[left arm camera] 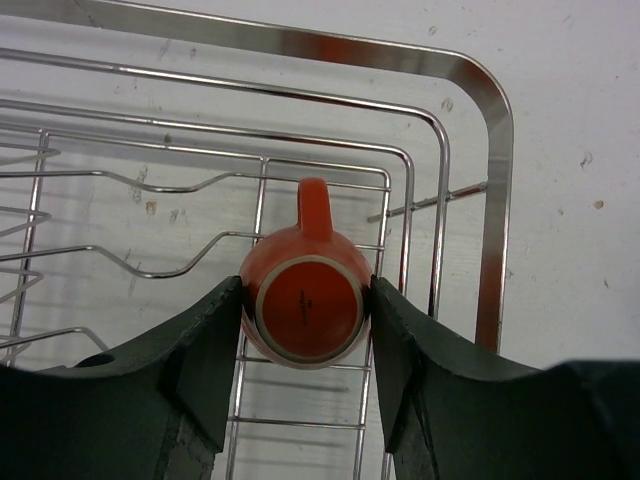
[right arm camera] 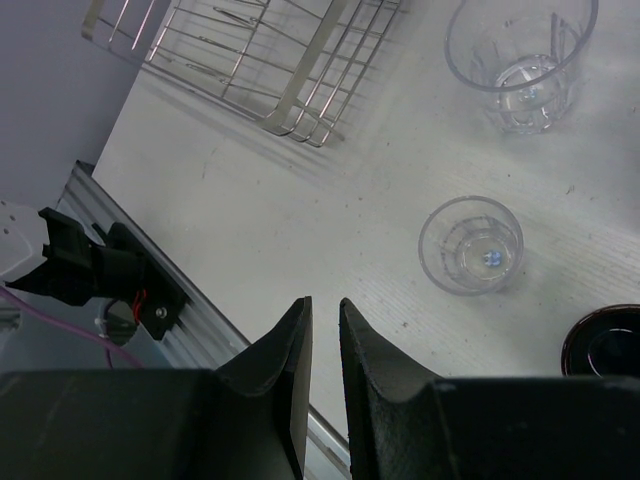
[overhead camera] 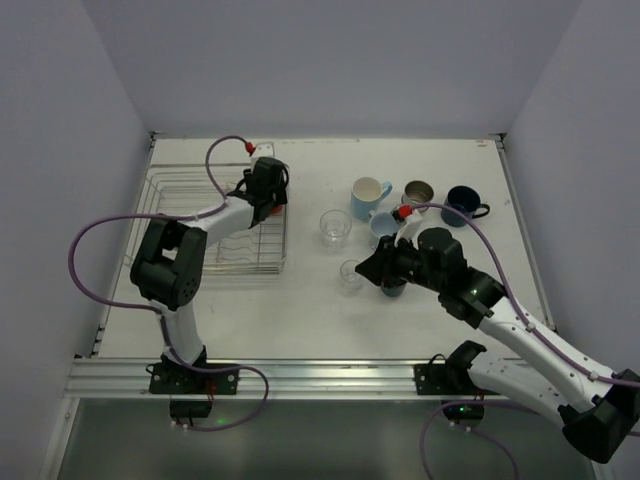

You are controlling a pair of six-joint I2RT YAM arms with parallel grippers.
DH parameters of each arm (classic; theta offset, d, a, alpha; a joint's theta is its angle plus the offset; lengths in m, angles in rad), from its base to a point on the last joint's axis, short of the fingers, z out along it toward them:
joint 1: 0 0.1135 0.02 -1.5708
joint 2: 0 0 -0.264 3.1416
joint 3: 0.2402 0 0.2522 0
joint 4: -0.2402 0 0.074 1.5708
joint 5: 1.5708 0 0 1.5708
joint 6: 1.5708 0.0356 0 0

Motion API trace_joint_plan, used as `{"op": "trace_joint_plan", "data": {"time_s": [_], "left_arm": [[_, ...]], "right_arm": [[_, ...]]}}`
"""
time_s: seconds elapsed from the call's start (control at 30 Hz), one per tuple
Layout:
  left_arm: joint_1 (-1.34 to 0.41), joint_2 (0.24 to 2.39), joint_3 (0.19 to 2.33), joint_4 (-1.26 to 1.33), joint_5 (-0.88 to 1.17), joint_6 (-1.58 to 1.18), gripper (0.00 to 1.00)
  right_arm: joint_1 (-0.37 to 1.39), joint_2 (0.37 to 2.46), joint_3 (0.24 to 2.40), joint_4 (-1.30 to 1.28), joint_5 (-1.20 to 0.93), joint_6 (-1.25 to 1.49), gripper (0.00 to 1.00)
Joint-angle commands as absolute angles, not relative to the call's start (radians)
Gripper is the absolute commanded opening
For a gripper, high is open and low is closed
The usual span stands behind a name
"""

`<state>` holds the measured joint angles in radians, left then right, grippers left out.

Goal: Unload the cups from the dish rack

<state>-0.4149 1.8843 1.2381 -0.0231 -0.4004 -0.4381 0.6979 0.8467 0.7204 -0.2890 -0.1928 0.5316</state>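
An orange mug (left arm camera: 305,300) stands upside down in the right end of the silver wire dish rack (left arm camera: 470,150), handle pointing away. My left gripper (left arm camera: 305,290) is shut on it, one finger against each side. In the top view the left gripper (overhead camera: 268,200) is over the rack (overhead camera: 200,225) and hides the mug. On the table stand a light blue mug (overhead camera: 370,197), a metallic tumbler (overhead camera: 418,193), a navy mug (overhead camera: 463,203), a grey-blue mug (overhead camera: 383,226), two clear glasses (overhead camera: 335,227) (overhead camera: 350,272) and a black mug (overhead camera: 393,288). My right gripper (right arm camera: 323,310) is shut and empty, above the table near the small glass (right arm camera: 470,245).
The rack's wavy plate dividers (left arm camera: 150,260) run to the left of the orange mug. The aluminium rail (overhead camera: 300,375) marks the table's near edge. The right wrist view also shows the larger glass (right arm camera: 520,60), the black mug's rim (right arm camera: 605,340) and the rack's corner (right arm camera: 260,50).
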Motion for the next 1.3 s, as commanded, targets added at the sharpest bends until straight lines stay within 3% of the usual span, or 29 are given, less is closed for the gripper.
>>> {"op": "trace_joint_plan", "data": {"time_s": [0.0,0.5,0.67,0.8,0.9,1.07,1.27], "left_arm": [[-0.411,1.807,1.210,-0.032,-0.419,-0.442,0.00],[-0.394,1.645,1.180,-0.060,-0.387,-0.437,0.00],[-0.387,1.566,1.138,-0.061,-0.347,-0.471,0.00],[-0.371,1.465,1.060,-0.051,-0.304,-0.498,0.00],[-0.351,1.402,1.011,-0.040,-0.263,-0.523,0.00],[-0.310,1.298,0.939,-0.018,-0.140,-0.590,0.00],[-0.267,1.134,0.850,0.067,0.059,-0.717,0.00]], "right_arm": [[0.706,0.851,0.770,-0.275,-0.176,0.540,0.20],[0.739,0.975,0.841,-0.112,-0.229,0.612,0.21],[0.742,1.093,0.877,0.118,-0.279,0.718,0.35],[0.745,1.216,0.929,0.251,-0.282,0.804,0.55],[0.746,1.291,0.954,0.320,-0.258,0.850,0.64],[0.749,1.432,0.991,0.438,-0.265,0.935,0.73],[0.752,1.514,1.000,0.569,-0.287,0.992,0.74]]}}
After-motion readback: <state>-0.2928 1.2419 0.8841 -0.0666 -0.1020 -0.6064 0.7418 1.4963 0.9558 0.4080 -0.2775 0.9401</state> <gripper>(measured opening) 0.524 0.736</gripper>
